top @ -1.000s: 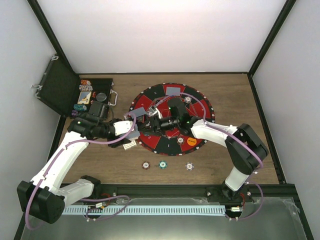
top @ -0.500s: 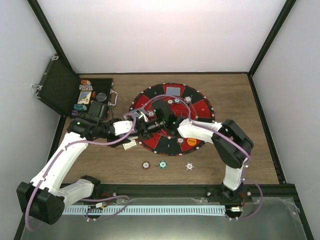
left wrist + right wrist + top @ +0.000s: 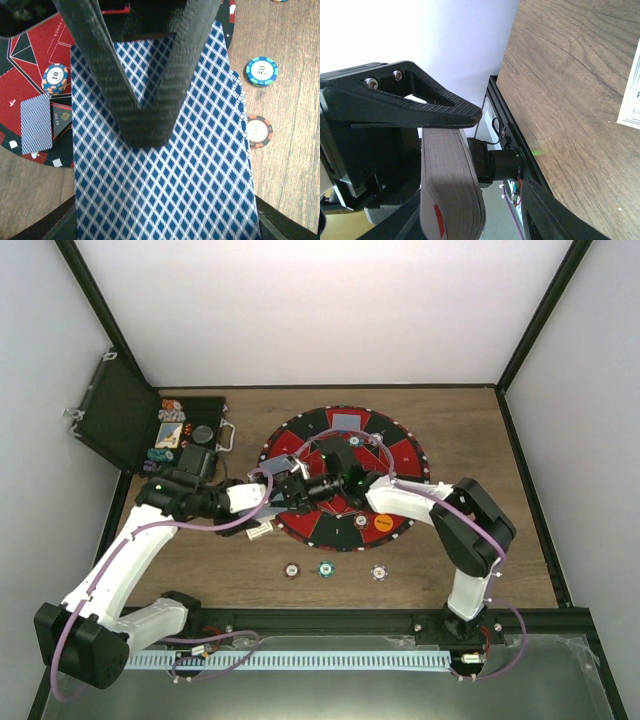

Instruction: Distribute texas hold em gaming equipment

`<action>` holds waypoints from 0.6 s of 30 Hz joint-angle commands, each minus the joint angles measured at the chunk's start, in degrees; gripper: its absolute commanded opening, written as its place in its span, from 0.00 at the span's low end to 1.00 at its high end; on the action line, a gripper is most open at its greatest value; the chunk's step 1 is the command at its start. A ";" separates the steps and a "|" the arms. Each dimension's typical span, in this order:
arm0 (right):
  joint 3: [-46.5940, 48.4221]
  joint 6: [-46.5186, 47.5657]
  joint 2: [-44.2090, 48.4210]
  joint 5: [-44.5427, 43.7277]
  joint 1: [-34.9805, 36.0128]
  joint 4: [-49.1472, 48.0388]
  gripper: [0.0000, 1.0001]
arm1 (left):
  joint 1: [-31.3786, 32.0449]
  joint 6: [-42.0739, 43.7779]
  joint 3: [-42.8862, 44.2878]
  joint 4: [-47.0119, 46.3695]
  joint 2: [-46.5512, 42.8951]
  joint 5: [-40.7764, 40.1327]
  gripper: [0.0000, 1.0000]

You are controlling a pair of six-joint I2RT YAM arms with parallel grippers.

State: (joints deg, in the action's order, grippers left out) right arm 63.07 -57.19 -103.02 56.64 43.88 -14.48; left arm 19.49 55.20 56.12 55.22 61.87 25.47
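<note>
A black hinged case [image 3: 115,420] stands open at the far left of the wooden table [image 3: 500,500], its metal handle [image 3: 228,435] facing a round red-and-black mat [image 3: 405,458], with a white paper slip [image 3: 258,531] near the mat's near-left edge.

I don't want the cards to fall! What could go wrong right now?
1. The left gripper holds the whole deck, with a finger of the right gripper over its top card; a tug might drag extra cards out and spill them.
2. Both grippers meet closely above the round mat, so they might bump each other.
</note>
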 commanded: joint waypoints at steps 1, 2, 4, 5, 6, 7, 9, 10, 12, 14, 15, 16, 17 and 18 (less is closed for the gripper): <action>-2.13 2.12 0.51 -3.18 -2.22 5.79 0.43 | -0.15 0.96 0.90 -1.00 -1.31 2.65 0.05; -2.03 2.37 0.73 -3.37 -2.22 6.12 0.42 | -0.15 0.98 0.88 -0.99 -1.31 2.61 0.05; -1.75 2.88 1.21 -3.62 -2.39 7.16 0.41 | -0.20 1.07 0.92 -0.99 -1.31 2.50 0.05; -1.79 2.95 1.49 -3.59 -2.44 7.38 0.40 | -0.18 1.10 0.92 -0.95 -1.30 2.48 0.05; -1.81 2.96 1.77 -3.56 -2.52 7.54 0.40 | -0.15 1.09 0.78 -1.04 -1.26 2.48 0.05; -1.73 3.04 2.17 -3.63 -2.61 7.67 0.38 | -0.15 1.11 0.71 -1.14 -1.29 2.43 0.05; -1.45 3.05 3.22 -3.87 -2.73 8.05 0.35 | -0.15 1.09 0.47 -1.25 -1.31 2.39 0.05; -1.19 3.20 3.76 -3.85 -2.83 8.33 0.34 | -0.22 1.09 0.37 -1.38 -1.31 2.31 0.05; -0.51 3.46 5.06 -3.93 -2.96 9.09 0.34 | -0.15 1.13 0.00 -1.66 -1.31 1.93 0.05; -0.38 3.22 6.56 -3.76 -3.05 9.15 0.33 | -0.15 1.05 -0.19 -1.75 -1.35 1.71 0.05; -0.47 2.97 7.26 -3.55 -3.09 8.95 0.33 | -0.19 1.07 -0.28 -1.85 -1.39 1.70 0.05; -0.63 2.53 7.85 -3.30 -3.17 8.50 0.33 | -0.16 1.06 -0.30 -1.93 -1.35 1.62 0.05; -0.93 2.07 8.40 -2.96 -3.18 7.94 0.33 | -0.19 1.13 -0.39 -2.03 -1.31 1.60 0.05; -1.12 1.60 8.83 -2.68 -3.18 7.29 0.33 | -0.18 1.03 -0.39 -2.19 -1.27 1.53 0.05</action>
State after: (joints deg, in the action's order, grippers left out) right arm 62.39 -54.89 -97.54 54.33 41.19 -7.68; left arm 19.49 55.44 56.12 55.07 61.73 24.91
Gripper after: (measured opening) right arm 0.333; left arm 0.625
